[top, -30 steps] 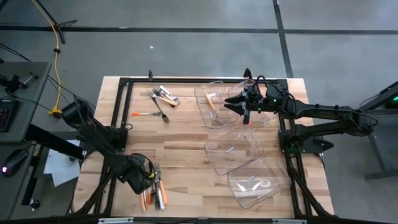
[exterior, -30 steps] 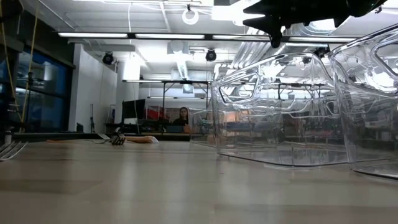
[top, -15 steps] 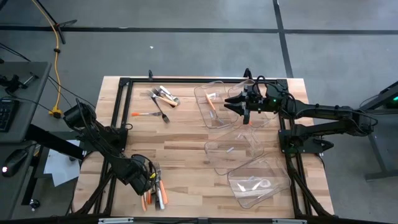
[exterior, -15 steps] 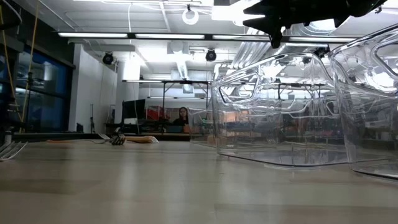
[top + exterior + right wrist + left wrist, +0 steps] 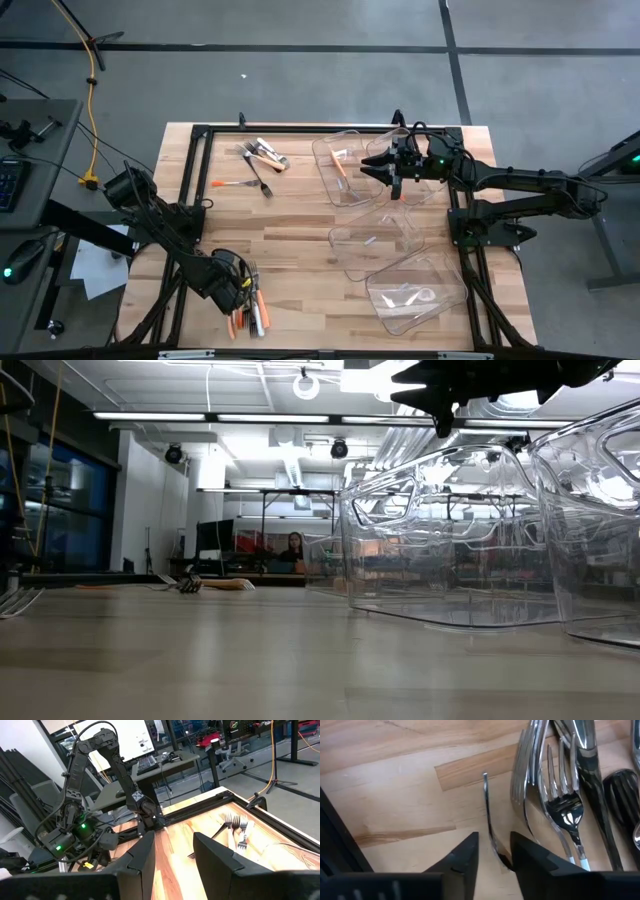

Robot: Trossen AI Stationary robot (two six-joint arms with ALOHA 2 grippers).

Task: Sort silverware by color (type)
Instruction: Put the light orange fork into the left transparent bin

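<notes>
A pile of silverware [image 5: 250, 305] with orange, white and dark handles lies at the table's near left. My left gripper [image 5: 236, 287] points down onto its left edge. In the left wrist view it [image 5: 494, 851] is open. Its fingers stand on either side of a thin silver piece [image 5: 488, 815] that lies on its edge on the wood beside several forks [image 5: 565, 805]. More silverware [image 5: 262, 155] and an orange-handled fork [image 5: 235, 184] lie at the far left. My right gripper [image 5: 372, 165] hangs level and open over the far clear bins [image 5: 340, 190], with nothing between its fingers. My left gripper comes from above with one finger on each side of the thin silver piece, across its length. The piece's near end [image 5: 504, 862] runs close to one finger [image 5: 530, 857]. I cannot tell whether they touch. The piece lies on the table.
Four clear bins stand on the right half: the far left one holds an orange-handled piece [image 5: 338, 165], the middle one [image 5: 375, 240] and the near one [image 5: 415, 290] hold pale pieces. A black frame [image 5: 195, 180] edges the table. Bare wood lies in the middle.
</notes>
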